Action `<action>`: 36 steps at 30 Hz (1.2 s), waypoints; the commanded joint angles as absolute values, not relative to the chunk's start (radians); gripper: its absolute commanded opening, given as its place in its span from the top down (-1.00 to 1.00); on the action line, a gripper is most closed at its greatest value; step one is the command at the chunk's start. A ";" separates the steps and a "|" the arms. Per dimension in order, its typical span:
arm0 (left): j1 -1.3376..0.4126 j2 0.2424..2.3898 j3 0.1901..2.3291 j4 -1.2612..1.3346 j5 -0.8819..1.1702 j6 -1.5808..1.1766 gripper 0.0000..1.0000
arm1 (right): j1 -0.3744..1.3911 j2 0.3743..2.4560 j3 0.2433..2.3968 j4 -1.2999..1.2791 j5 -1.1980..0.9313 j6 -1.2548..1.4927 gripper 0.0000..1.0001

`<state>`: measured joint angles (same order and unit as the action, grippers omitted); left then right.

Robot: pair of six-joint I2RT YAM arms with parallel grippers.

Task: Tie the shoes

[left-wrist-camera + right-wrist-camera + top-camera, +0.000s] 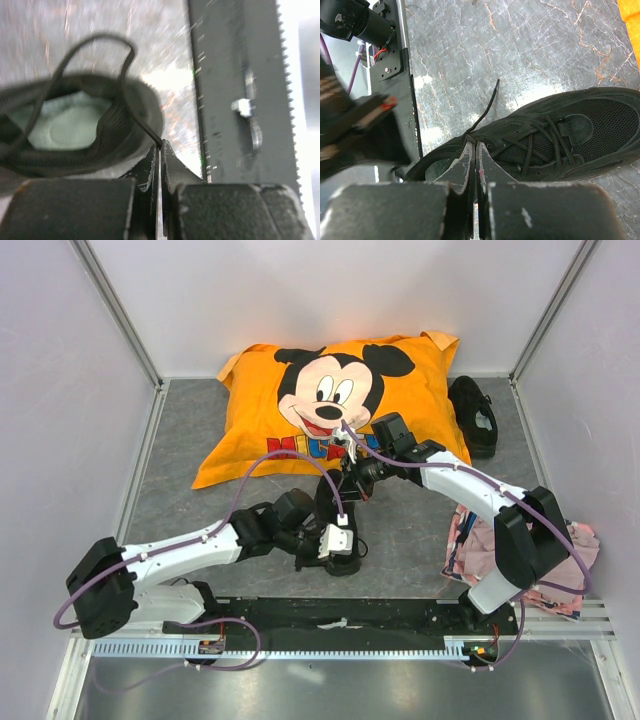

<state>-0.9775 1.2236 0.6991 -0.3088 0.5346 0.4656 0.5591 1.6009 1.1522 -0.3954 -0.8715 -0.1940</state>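
Grey marbled tabletop (180,440) is enclosed by white walls, and an orange cartoon pillow (330,400) is laid at the back. One shoe (570,125) is placed at the centre, between the two grippers. From above it is largely covered by the left arm (190,550) and the right arm (470,490), so only dark patches are made out. The second shoe (472,415) is set at the far right, just beside the pillow's corner and well apart from both arms. A pink cloth (570,550) is partly hidden under the right arm. Left gripper (159,147): jaws are pressed together on a thin lace (100,42), which is seen arching over the heel opening and running down into the tips. A pale green insole (60,125) is seen inside the heel. This view is blurred and the shoe is cut off at the left edge. A black toothed rail (235,100) is seen at its right. Right gripper (474,147): jaws are likewise closed, clamped on a lace end (490,102) that is stretched over the table to the tips. The toe is cropped at the right edge. A blurred dark shape (360,130) at the left cannot be identified.
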 commanded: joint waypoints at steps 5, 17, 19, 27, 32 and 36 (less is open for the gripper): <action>-1.081 1.310 1.036 -0.161 0.651 0.281 0.71 | 0.558 1.603 1.144 -0.345 -0.905 -0.179 1.00; -0.794 1.077 0.888 -0.246 0.693 0.284 -0.11 | 0.557 1.601 1.144 -0.342 -0.919 -0.183 1.00; -0.732 1.048 0.867 -0.239 0.670 0.240 -0.10 | 0.558 1.595 1.138 -0.336 -0.922 -0.184 1.00; -0.612 1.134 0.831 -0.153 0.675 0.227 -0.06 | 0.558 1.574 1.123 -0.321 -0.934 -0.189 1.00; -0.612 1.206 0.834 -0.097 0.681 0.216 -0.08 | 0.555 1.552 1.115 -0.314 -0.934 -0.193 1.00; -0.612 1.253 0.838 -0.071 0.698 0.206 -0.09 | 0.554 1.542 1.111 -0.307 -0.939 -0.192 1.00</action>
